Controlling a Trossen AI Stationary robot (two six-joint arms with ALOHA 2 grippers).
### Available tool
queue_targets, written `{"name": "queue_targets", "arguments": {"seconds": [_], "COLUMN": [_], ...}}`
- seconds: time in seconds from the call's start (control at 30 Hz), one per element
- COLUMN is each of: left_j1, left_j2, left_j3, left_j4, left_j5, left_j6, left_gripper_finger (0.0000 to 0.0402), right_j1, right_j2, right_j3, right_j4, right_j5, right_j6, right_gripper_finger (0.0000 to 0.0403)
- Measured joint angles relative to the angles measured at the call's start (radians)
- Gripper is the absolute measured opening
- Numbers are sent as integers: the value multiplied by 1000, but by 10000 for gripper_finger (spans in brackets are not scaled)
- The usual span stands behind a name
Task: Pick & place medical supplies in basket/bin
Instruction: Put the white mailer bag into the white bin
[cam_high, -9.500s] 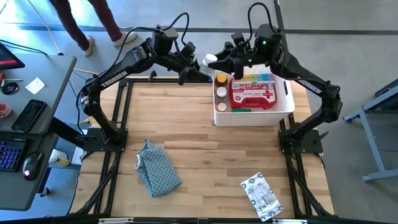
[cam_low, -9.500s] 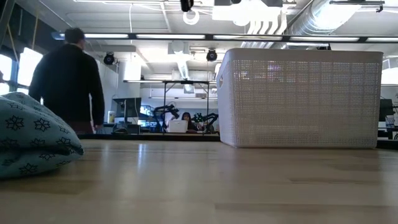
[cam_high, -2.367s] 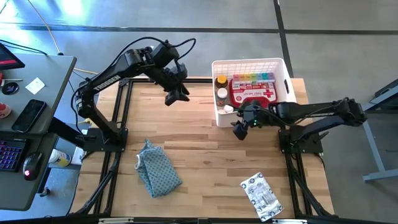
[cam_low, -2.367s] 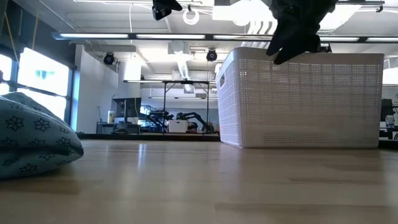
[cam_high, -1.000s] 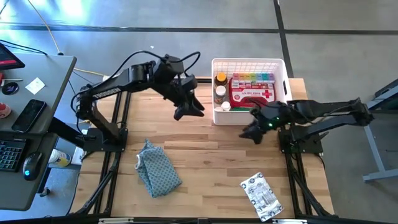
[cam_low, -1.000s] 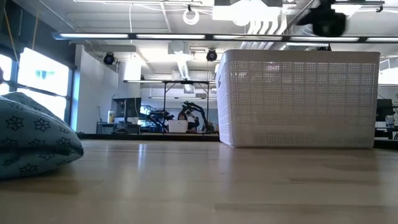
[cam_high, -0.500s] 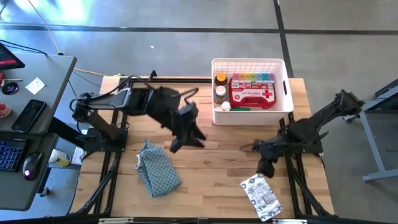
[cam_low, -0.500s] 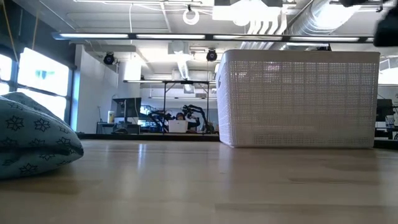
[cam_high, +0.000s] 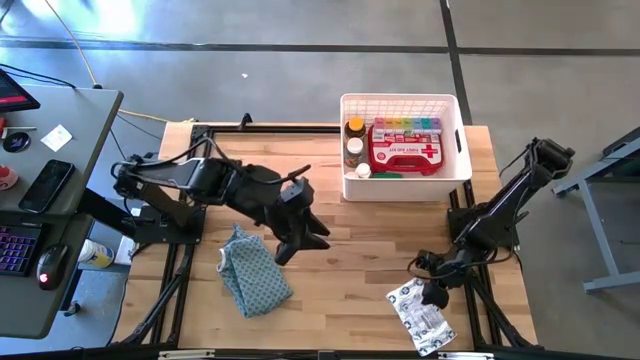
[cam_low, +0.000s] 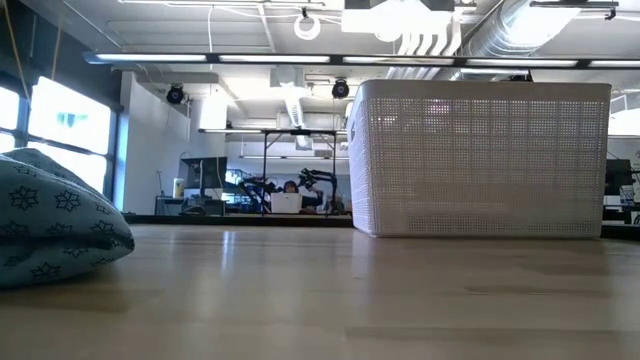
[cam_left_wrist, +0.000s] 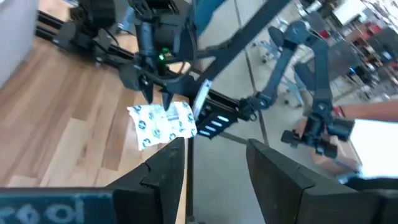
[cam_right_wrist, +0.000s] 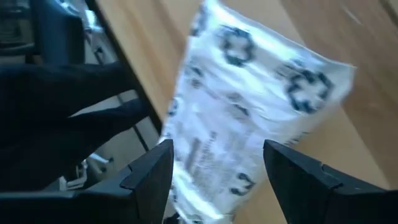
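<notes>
Wood-plank table (cam_high: 330, 225), white bin (cam_high: 405, 190), patterned cloth (cam_high: 255, 270); both claws spread, packet (cam_high: 422, 315) beneath right claw (cam_high: 432, 290).

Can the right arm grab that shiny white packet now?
Probably yes. The right gripper hangs just above the packet near the table's front edge, fingers open, with nothing between them.

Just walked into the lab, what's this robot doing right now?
It's packing medical supplies into the white slotted plastic bin, which already holds a red first-aid case and pill bottles. The right claw, open, hovers over the last silver-white printed packet. The left claw, open and empty, waits beside the blue-grey patterned cloth.
</notes>
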Motion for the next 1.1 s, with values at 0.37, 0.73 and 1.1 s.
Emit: {"name": "queue_targets", "arguments": {"seconds": [0.37,0.73,1.1], "left_j1": [-12,-13,-13], "left_j2": [0,0,-1], "left_j3": [0,0,0], "left_j4": [-3,-62,-110], "left_j5": [-54,21,22], "left_j6": [-14,15,37], "left_gripper_finger": [204,204,204], "right_j1": [21,21,-5], "right_j2": [0,5,5], "right_j3": [-51,-130,-196], "right_j4": [-20,14,206], "right_j5": [137,182,238], "right_j6": [25,18,15], "right_gripper_finger": [238,238,221]}}
